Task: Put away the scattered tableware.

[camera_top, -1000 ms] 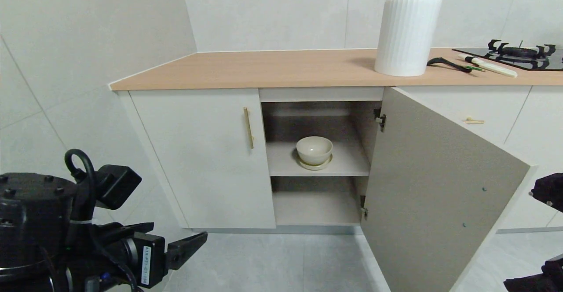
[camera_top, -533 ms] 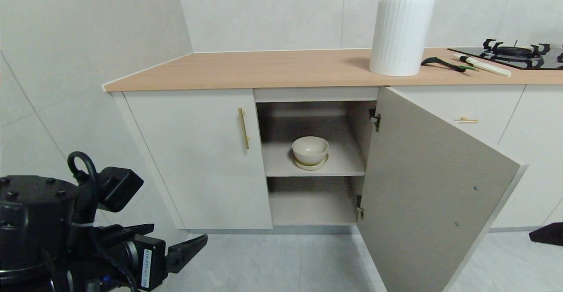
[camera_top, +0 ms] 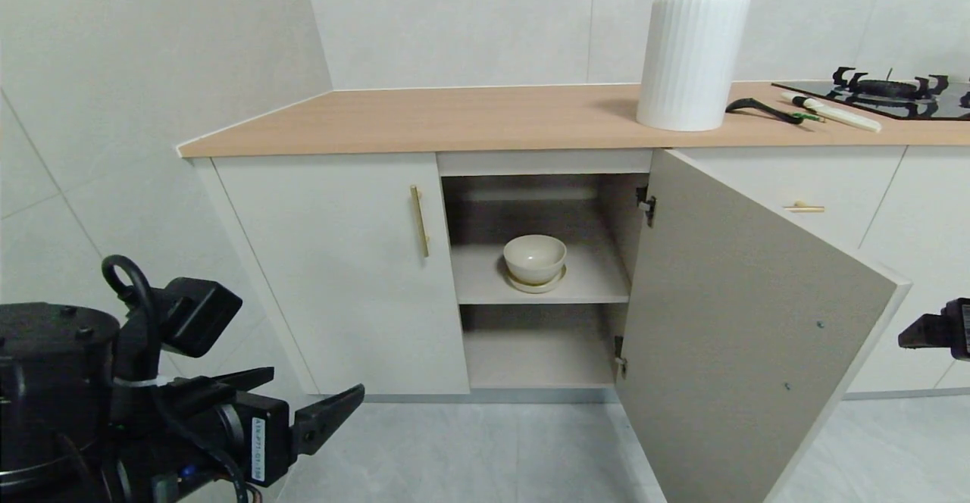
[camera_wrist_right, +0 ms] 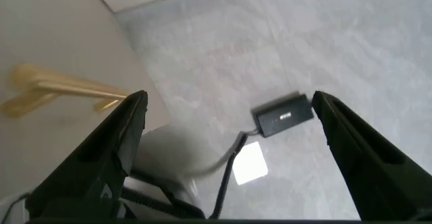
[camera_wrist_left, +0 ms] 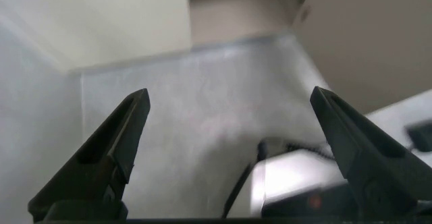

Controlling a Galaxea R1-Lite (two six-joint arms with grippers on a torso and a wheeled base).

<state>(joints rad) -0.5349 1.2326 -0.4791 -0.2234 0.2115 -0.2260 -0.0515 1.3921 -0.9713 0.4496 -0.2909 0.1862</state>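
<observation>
The black left tool (camera_top: 314,383) hangs low, well left of the open grey cabinet door (camera_top: 758,321), fingers spread wide, and the black right tool (camera_wrist_right: 229,99), near that door's free edge, is likewise spread.

Open door (camera_top: 758,321) juts out rightward; bowl (camera_top: 535,257) sits centred on shelf (camera_top: 481,282).

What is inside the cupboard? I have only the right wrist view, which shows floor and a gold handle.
Observer: A bowl stands on a small plate on the upper shelf; the lower shelf holds nothing I can see.
Operator: Is the door open?
Observer: Yes, the right door is swung wide open; the left one is closed.
Operator: Is the left gripper carrying anything?
Observer: No, the left gripper is open and empty, low over the floor.
Operator: What is on the counter?
Observer: A tall white ribbed container, with two long-handled utensils beside it near the stove.
</observation>
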